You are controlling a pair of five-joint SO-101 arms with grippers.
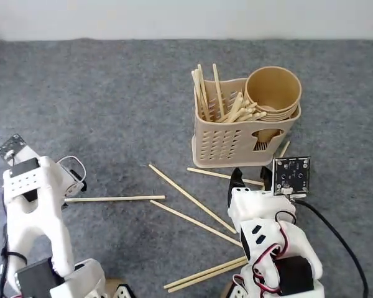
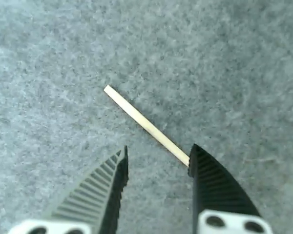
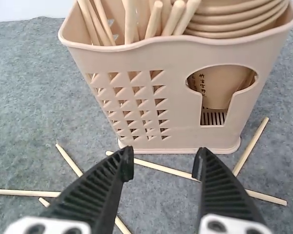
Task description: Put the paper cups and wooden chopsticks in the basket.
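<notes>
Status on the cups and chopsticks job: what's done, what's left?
Done: the cups sit stacked in the basket, with a bunch of chopsticks beside them in it. In hand: nothing is gripped. The left gripper is open over a chopstick on the mat, and the right gripper is open, facing the basket. Left: several loose chopsticks lie on the mat.

Soft, even, fairly bright light all round. Shadows are weak, just a thin dark line under the basket point(image 3: 151, 87) mid-frame in the right wrist view. Mat point(image 1: 112, 105) is evenly lit.
</notes>
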